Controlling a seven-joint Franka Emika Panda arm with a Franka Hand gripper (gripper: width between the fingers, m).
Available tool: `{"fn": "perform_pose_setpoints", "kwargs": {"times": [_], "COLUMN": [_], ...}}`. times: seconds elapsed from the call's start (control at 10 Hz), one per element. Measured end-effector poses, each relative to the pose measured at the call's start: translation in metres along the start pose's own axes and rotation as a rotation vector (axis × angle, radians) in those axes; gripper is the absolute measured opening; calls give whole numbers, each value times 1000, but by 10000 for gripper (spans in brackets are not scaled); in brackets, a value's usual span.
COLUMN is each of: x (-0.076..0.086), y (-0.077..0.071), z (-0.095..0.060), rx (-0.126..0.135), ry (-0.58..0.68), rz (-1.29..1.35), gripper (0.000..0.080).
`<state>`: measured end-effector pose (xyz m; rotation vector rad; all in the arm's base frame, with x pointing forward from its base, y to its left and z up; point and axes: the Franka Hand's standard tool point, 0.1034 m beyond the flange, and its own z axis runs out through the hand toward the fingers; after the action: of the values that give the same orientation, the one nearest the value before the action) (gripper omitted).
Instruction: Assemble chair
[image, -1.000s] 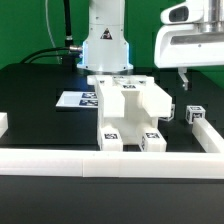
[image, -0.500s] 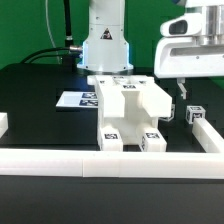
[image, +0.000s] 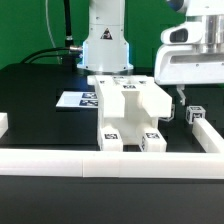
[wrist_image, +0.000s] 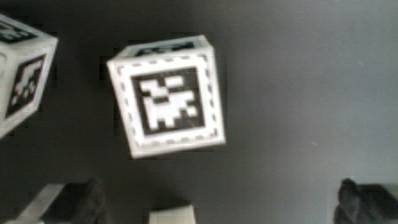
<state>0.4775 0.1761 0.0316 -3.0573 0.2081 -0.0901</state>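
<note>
While the jaws hang spread wide and grasp nothing above the matte black bench (image: 30, 100), the chair (image: 125, 110), a chunky body of squared, smooth white plastic slabs carrying black-and-white square tags, stands mid-bench. At its three o'clock, apart from it, sits a small white block (image: 196, 115). The wrist view shows this block (wrist_image: 169, 100) as boxy, its pixel-patterned tag facing upward.

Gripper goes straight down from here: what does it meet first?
Probably the table top: the wrist view shows the small tagged block ahead of the open gripper, not right below it. Depth is unclear, so I cannot tell whether the jaws would clear or clip the block.
</note>
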Motion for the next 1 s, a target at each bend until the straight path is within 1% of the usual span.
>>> {"fn": "perform_pose_setpoints", "kwargs": {"times": [0.2,0.4,0.6,0.8,0.9,1.0], "x": [-4,-8,-12,-16,-17,-19], "y": [2,1,5,8,9,10], "z": [3,8,15,19,22,23], "rx": [-5,-7,-15,-20,-23,-25], "ry": [-5,-10,-11,-12,-16,-17], "rz": [-1,-5,-6,-6,-6,-6], "gripper": [649,649,649,649,522,370]}}
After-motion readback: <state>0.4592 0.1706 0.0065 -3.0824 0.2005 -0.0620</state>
